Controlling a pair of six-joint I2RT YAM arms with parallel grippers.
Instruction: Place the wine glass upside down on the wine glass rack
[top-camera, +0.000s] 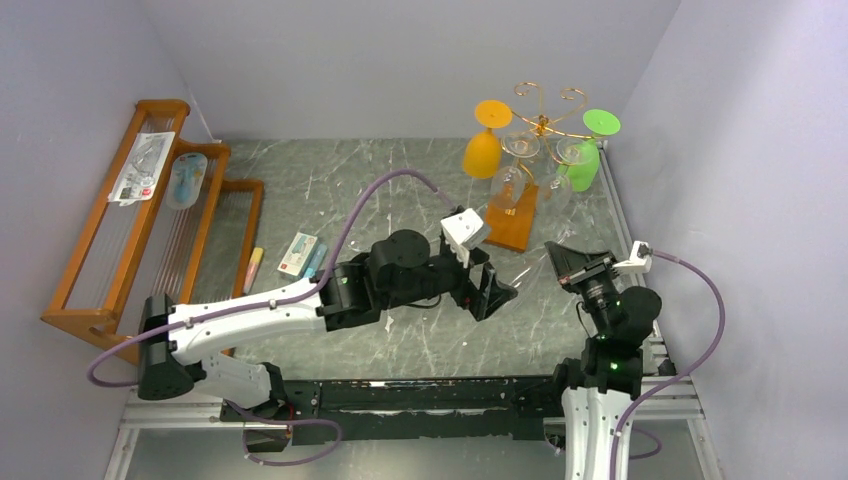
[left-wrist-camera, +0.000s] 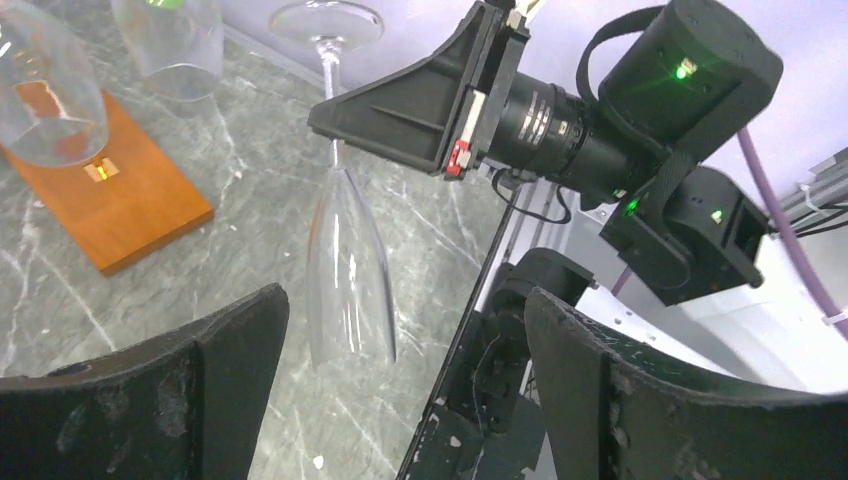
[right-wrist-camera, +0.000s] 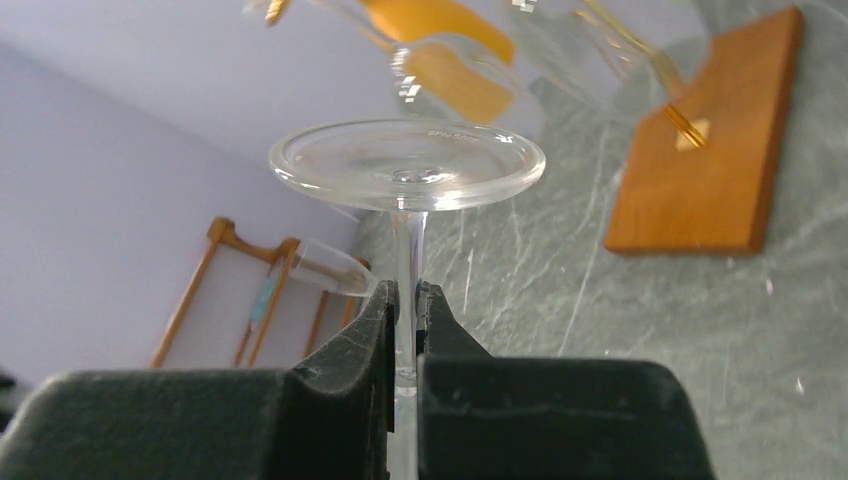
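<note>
My right gripper is shut on the stem of a clear wine glass, held upside down with its foot on top. In the left wrist view the glass hangs bowl-down above the marble, below the right gripper. In the top view the right gripper is in front of the wine glass rack, a gold wire stand on an orange-brown base. My left gripper is open and empty, just left of the glass; it also shows in its own wrist view.
An orange glass, a green glass and two clear glasses hang on the gold rack. A large slatted wooden rack stands at the left wall. Small packets lie beside it. Walls close in at the back and right.
</note>
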